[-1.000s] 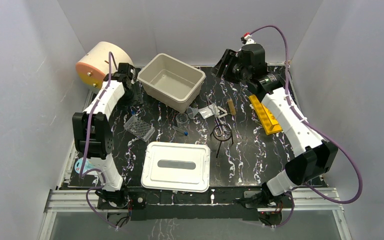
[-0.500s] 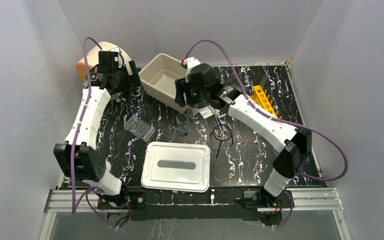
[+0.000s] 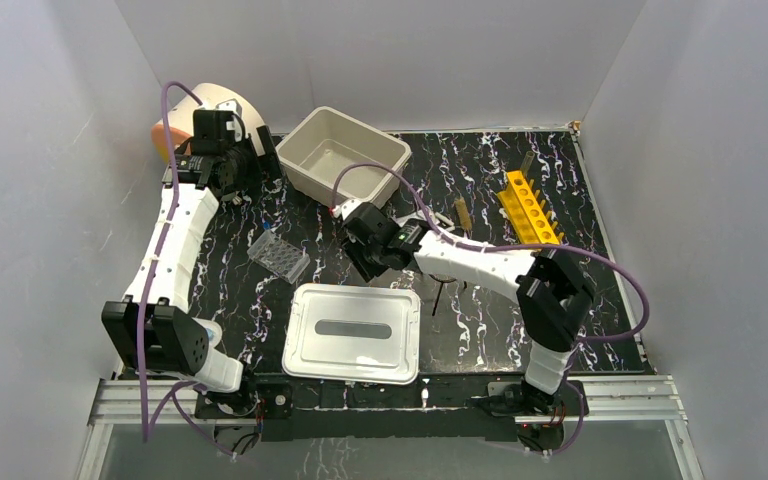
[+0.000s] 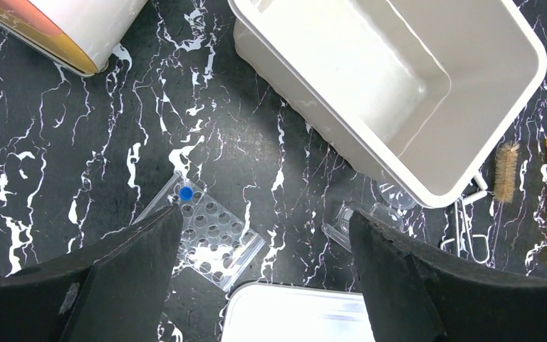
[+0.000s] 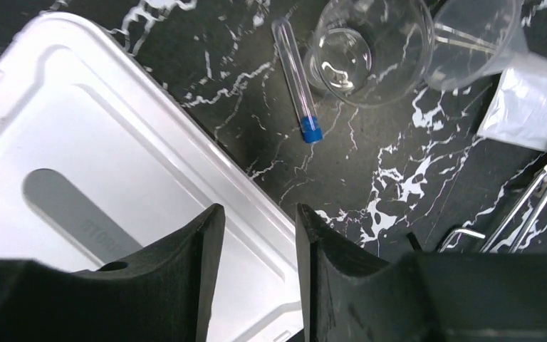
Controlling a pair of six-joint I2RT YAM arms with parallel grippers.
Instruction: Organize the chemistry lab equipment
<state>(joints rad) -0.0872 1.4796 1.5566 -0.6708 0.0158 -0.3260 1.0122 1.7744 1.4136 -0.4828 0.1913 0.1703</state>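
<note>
My right gripper point(image 5: 258, 210) hangs open with a narrow gap and nothing in it, over the rim of the white lid point(image 5: 107, 185). Just beyond lie a blue-capped vial point(image 5: 298, 78), a clear beaker point(image 5: 370, 50), a funnel point(image 5: 477, 43) and metal forceps point(image 5: 541, 199). From above, the right gripper point(image 3: 362, 258) hides these. My left gripper point(image 4: 265, 212) is wide open and empty, high over a clear rack point(image 4: 214, 239) holding one blue-capped vial point(image 4: 185, 192). The left gripper point(image 3: 260, 160) sits beside the cream cylinder point(image 3: 185, 120). A tan-bristled brush point(image 3: 462, 213) lies mid-table.
A white bin point(image 3: 345, 165) stands at the back centre, its wall point(image 4: 313, 128) close to the rack. A yellow tube rack point(image 3: 530, 207) lies at the right. The lid point(image 3: 353, 332) fills the near middle. A small plastic bag point(image 5: 527, 107) lies by the funnel.
The right arm swung from beside the bin at the back, down to the lid's edge, and its jaws narrowed. The left arm rose beside the cylinder and its jaws widened.
</note>
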